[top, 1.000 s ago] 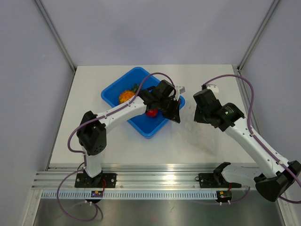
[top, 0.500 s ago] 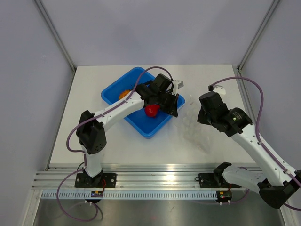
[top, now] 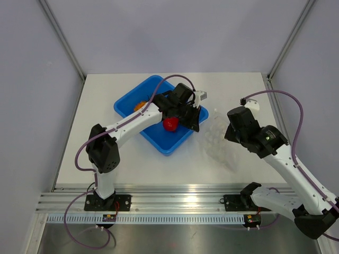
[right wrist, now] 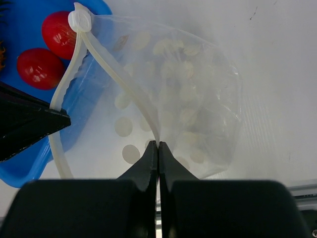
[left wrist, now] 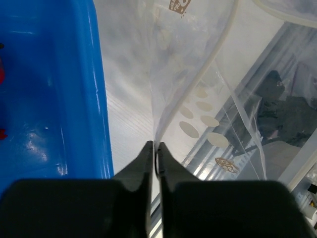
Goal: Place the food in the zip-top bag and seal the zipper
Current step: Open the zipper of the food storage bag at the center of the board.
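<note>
White surface (top: 100, 153), grey walls on three sides, both arms reaching in from the near edge.

Left gripper (left wrist: 154, 148): you have the jaws pressed together on a thin fold of the clear zip-top bag (left wrist: 198, 69). The film rises straight out from between the tips. It sits just beside the right wall of the blue tray (left wrist: 54, 79).

Right gripper (right wrist: 158, 146): jaws closed tight as well, pinching the zipper (right wrist: 115, 74) where that lip of the mouth comes down to the tips. From the right wrist view the two lips split at a white end tab (right wrist: 79, 20). One runs to your right gripper, the other curves off toward the left gripper's dark finger, so the mouth stands apart between the two.

Bag position: from the top view it hangs crumpled in the air between the two grippers, just right of the tray, its mouth end overlapping the tray's right corner.

Food: two red fruits (right wrist: 59, 28) (right wrist: 39, 68) lie side by side in the tray, near the bag's mouth. Toy pineapple (top: 140, 105) sits in the tray's far-left part, partly hidden by the left arm.
</note>
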`<state>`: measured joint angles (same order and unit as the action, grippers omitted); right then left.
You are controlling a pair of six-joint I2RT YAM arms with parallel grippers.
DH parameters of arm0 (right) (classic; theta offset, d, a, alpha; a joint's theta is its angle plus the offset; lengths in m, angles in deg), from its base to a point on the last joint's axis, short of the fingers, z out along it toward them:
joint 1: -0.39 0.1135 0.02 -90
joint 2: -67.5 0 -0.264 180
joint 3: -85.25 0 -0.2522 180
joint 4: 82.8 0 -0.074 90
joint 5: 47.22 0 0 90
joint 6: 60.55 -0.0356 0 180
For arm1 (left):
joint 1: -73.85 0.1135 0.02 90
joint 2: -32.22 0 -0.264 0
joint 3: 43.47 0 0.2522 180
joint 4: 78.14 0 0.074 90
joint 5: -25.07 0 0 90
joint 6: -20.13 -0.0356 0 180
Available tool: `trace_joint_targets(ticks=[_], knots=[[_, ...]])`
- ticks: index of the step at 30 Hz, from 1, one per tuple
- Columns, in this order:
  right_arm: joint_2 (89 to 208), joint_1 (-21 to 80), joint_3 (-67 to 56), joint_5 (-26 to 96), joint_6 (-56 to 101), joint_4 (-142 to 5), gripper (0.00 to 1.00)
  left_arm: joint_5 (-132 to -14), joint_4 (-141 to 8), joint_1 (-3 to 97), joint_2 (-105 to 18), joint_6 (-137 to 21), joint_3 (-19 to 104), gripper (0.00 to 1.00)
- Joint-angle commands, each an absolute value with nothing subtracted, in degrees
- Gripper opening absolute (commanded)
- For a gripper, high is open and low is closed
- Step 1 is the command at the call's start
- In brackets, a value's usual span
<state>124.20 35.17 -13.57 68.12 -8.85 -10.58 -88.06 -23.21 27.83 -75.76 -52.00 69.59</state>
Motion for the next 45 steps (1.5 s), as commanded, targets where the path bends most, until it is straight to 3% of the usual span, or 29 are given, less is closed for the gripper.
trace_joint_targets(ticks=[1, 7, 12, 25, 32, 38, 45], knots=[[125.06, 35.45, -13.05, 68.26, -10.19, -12.17, 0.0, -86.3, -24.3, 27.45, -75.27, -52.82, 72.68, 0.17], [126.46, 35.45, -10.68, 68.88, -8.87, -12.08, 0.0, -84.45, -22.63, 27.27, -74.22, -54.75, 73.21, 0.3], [128.4, 35.45, -10.68, 68.01, -8.34, -12.26, 0.0, -83.91, -21.75, 27.36, -73.95, -55.37, 73.65, 0.58], [130.51, 35.45, -10.41, 67.12, -7.46, -13.75, 0.0, -84.72, -24.83, 27.53, -70.0, -53.43, 72.42, 0.73], [130.25, 35.45, -10.41, 66.51, -7.64, -13.75, 0.0, -84.62, -29.21, 38.94, -65.52, -47.02, 64.25, 0.74], [130.6, 35.37, -9.62, 66.59, -7.02, -13.4, 0.0, -71.79, -23.43, 40.98, -69.64, -47.54, 64.24, 0.94], [130.51, 35.45, -9.62, 66.51, -7.2, -12.96, 0.0, -66.34, -26.49, 40.98, -75.79, -49.39, 62.66, 0.99]])
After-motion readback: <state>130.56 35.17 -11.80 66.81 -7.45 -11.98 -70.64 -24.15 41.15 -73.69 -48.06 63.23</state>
